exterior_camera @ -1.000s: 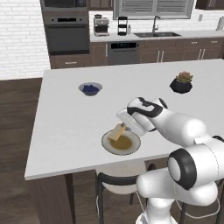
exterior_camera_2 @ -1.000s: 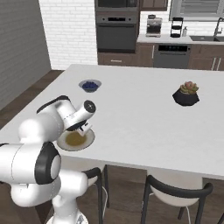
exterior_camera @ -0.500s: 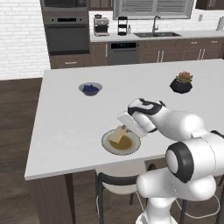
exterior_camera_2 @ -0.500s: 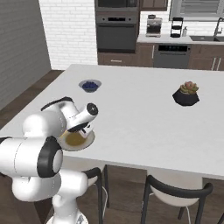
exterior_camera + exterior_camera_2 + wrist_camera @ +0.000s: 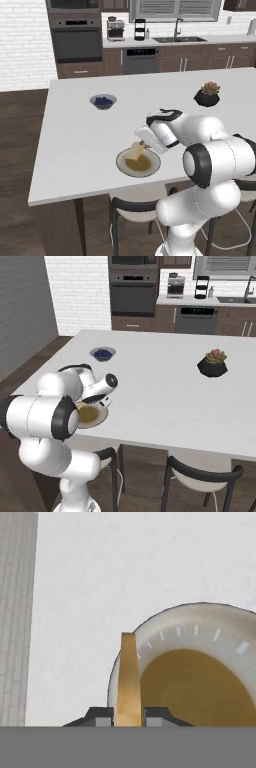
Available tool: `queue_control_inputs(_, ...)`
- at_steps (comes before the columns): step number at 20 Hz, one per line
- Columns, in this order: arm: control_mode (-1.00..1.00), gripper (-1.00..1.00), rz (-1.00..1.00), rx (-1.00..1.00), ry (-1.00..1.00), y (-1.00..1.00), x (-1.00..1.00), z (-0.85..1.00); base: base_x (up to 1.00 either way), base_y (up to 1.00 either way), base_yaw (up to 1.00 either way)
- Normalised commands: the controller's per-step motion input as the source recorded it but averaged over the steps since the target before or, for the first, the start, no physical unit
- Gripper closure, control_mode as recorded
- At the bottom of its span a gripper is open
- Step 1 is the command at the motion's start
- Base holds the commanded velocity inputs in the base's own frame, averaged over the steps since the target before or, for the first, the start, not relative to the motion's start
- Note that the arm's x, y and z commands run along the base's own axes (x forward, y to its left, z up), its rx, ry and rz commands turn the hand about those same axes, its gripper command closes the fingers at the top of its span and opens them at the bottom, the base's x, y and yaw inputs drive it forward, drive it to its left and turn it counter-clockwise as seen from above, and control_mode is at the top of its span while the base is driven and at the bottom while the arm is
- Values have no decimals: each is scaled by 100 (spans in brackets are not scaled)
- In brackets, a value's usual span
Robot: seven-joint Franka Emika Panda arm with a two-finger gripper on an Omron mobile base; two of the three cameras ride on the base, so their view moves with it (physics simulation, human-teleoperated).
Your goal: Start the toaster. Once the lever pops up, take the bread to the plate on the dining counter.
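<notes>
Bread (image 5: 128, 679) clamped on edge between my fingers (image 5: 102, 716), poised over the far-left rim of the plate (image 5: 200, 619) on the dining counter (image 5: 75, 130); I keep it upright, ready for lowering and release.

The plate (image 5: 138, 163) sits near the counter's (image 5: 75, 145) lower edge at frame centre, the bread (image 5: 135, 150) over its upper-left rim (edge-on in the hand view); bowl (image 5: 103, 101) upper left, potted plant (image 5: 207, 94) upper right.

text: none readable | labels/brands: none | far appliances perhaps too small to tell
</notes>
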Motion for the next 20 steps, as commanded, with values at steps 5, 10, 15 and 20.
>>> queue_control_inputs(5, -100, 100, 6, 0, 0, 0, 0, -36, 0, 0, 0)
queue_control_inputs(10, -100, 100, 6, 0, 0, 3, 0, -47, 0, 0, 0)
queue_control_inputs(15, -100, -100, 4, -1, 0, 12, -3, -39, 0, 0, 0)
queue_control_inputs(20, -100, -100, 2, -1, 0, 12, -34, -8, 0, 0, 0)
